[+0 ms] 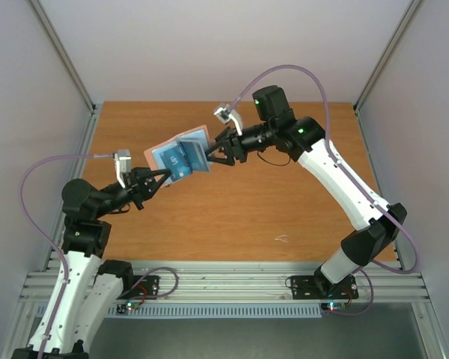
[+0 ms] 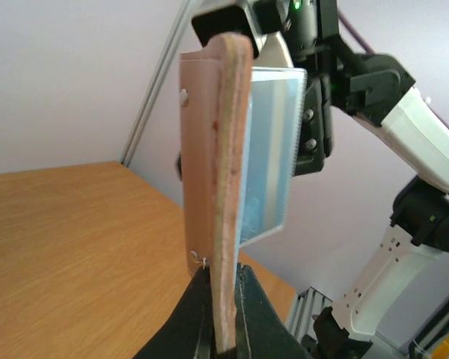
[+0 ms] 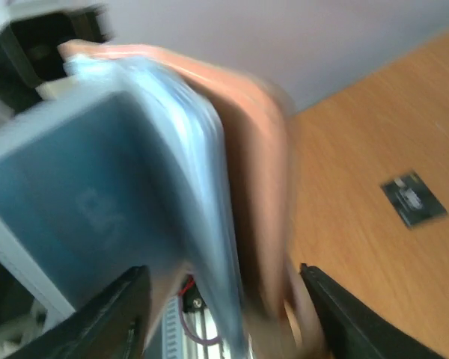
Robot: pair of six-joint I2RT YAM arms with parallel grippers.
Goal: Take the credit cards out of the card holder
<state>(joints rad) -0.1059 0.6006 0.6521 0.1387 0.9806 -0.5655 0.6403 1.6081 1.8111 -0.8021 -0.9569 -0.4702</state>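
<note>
— Where's the card holder (image 1: 181,155) just now?
— Up in the air above the table (image 1: 299,209), between the two arms and toward the back left of the board. It hangs half open. The light blue panels face up to the overhead camera, and the taupe cover shows along its far edge.
— Which arm has hold of it?
— The left gripper (image 1: 167,174). In its own wrist view the two black fingers (image 2: 188,327) are pinched tight on the lower edge of the taupe cover, and the holder stands upright out of them.
— And the right gripper (image 1: 212,155)?
— That one is at the opposite edge with its jaws apart. From its wrist, one finger (image 3: 116,314) sits on the blue side and the other on the taupe side, with the holder between them. There's a clear gap on the blue side, so it isn't clamped. The view is blurred, and I can't tell whether the taupe-side finger touches.
— Any cards about?
— A dark card (image 3: 413,198) lies flat on the table, well apart from the holder. The blue panel has a pale mark on it, and that's a card in its pocket
</note>
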